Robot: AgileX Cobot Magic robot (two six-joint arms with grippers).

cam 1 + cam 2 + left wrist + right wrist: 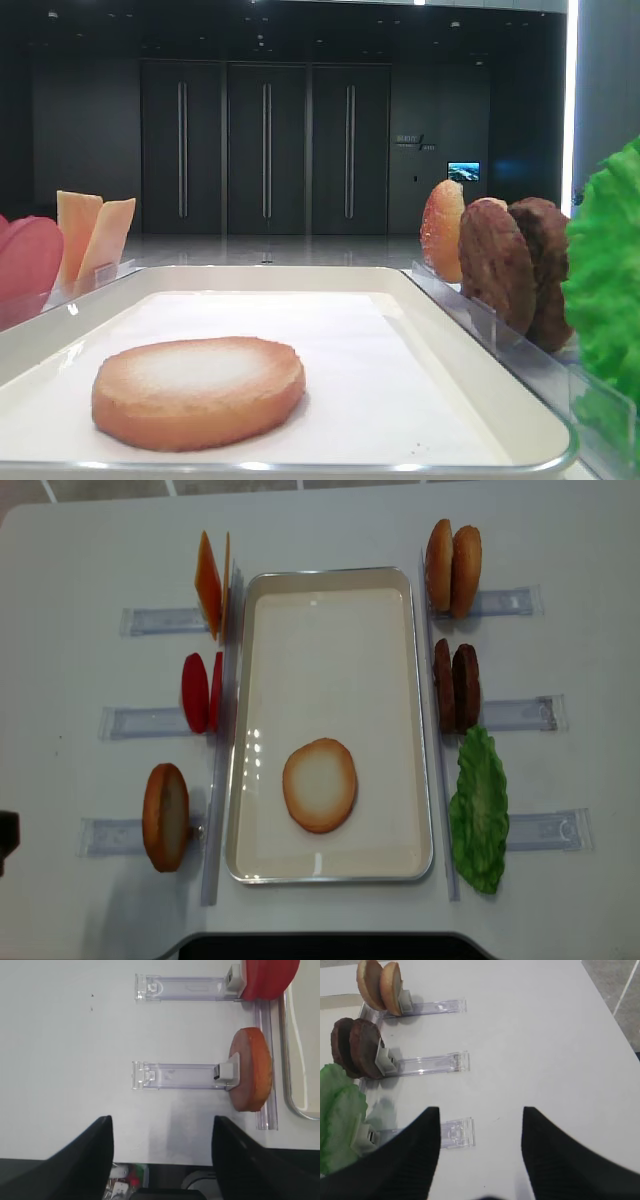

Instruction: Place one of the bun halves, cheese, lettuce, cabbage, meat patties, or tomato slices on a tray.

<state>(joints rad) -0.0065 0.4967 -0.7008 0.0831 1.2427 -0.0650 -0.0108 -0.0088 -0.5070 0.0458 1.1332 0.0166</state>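
Note:
One bun half (pixel 320 785) lies flat, pale face up, on the cream tray (pixel 330 610), toward its near end. Another bun half (pixel 252 1070) stands on edge in a holder left of the tray, ahead of my left gripper (pixel 162 1120), which is open and empty at the table's front edge. Left of the tray also stand tomato slices (pixel 200 692) and cheese (pixel 210 583). On the right are two bun halves (pixel 452 568), meat patties (pixel 357 1047) and lettuce (pixel 337 1115). My right gripper (pixel 480 1110) hangs open and empty beside the lettuce. Cabbage is out of view.
Clear plastic holders (pixel 515 712) stick out sideways from each food stack, and long clear strips (pixel 222 780) run along both tray sides. The table's front edge (pixel 165 1149) lies just under the left gripper, with clutter below it.

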